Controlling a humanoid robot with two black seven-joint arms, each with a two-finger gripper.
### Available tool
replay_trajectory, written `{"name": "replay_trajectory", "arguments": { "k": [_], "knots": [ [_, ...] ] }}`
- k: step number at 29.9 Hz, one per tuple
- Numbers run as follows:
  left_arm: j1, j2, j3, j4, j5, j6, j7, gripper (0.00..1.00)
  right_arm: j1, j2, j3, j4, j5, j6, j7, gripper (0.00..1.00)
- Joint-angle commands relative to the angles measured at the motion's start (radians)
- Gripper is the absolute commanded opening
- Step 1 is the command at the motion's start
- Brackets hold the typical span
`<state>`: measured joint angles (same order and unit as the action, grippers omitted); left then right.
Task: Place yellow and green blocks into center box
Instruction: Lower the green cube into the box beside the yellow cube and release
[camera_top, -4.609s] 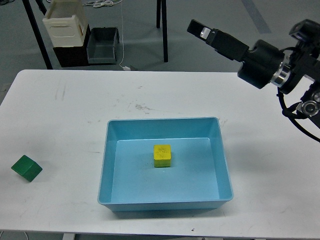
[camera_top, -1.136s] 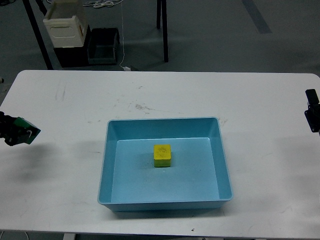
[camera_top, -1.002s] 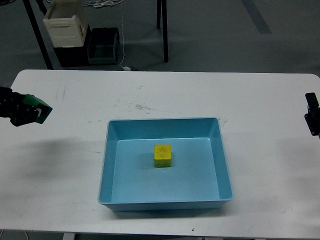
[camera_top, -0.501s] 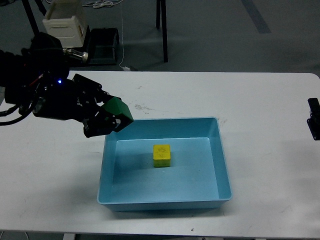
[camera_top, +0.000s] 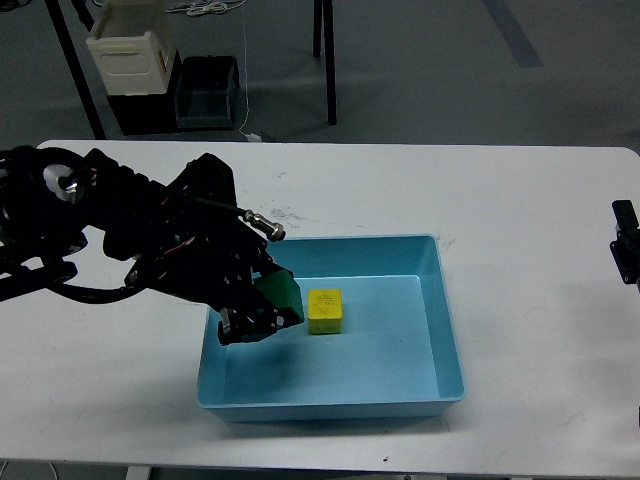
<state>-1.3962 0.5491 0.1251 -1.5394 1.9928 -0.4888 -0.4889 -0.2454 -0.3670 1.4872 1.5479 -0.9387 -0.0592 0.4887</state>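
The light-blue center box (camera_top: 447, 330) lies on the white table. The yellow block (camera_top: 325, 310) rests on its floor, near the center. My left gripper (camera_top: 262, 310) reaches in over the box's left wall and is shut on the dark green block (camera_top: 277, 294), held above the box's floor just left of the yellow block. My right gripper (camera_top: 626, 246) shows only as a dark piece at the right edge, above the table, too small to tell its fingers apart.
The white table (camera_top: 520, 200) surrounds the box. Beyond its far edge on the floor stand a cream crate (camera_top: 128, 45) and a dark grey bin (camera_top: 205, 90), with black stand legs (camera_top: 324, 60) nearby.
My left gripper has carried the green block from above the box's left rim down and right over the box's floor, next to the yellow block. The right gripper has barely moved.
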Motion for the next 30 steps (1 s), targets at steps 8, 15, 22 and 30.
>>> {"name": "replay_trajectory", "arguments": {
  "k": [8,15,22,30],
  "knots": [
    [0.035,-0.121,0.056,0.117,0.061,0.000,0.000,0.26,0.006,0.000,0.004,-0.006,0.000,-0.001,0.000,0.99],
    [0.094,-0.146,0.082,0.196,0.153,0.000,0.000,0.29,0.008,0.000,0.002,-0.006,0.000,-0.001,0.000,0.99],
    [0.132,-0.149,0.077,0.196,0.161,0.000,0.000,0.48,0.009,0.000,-0.001,-0.006,0.000,-0.001,0.000,0.99],
    [0.134,-0.184,0.041,0.196,0.139,0.000,0.000,0.81,0.012,0.000,-0.007,-0.006,0.000,0.001,0.000,0.99]
  ]
}}
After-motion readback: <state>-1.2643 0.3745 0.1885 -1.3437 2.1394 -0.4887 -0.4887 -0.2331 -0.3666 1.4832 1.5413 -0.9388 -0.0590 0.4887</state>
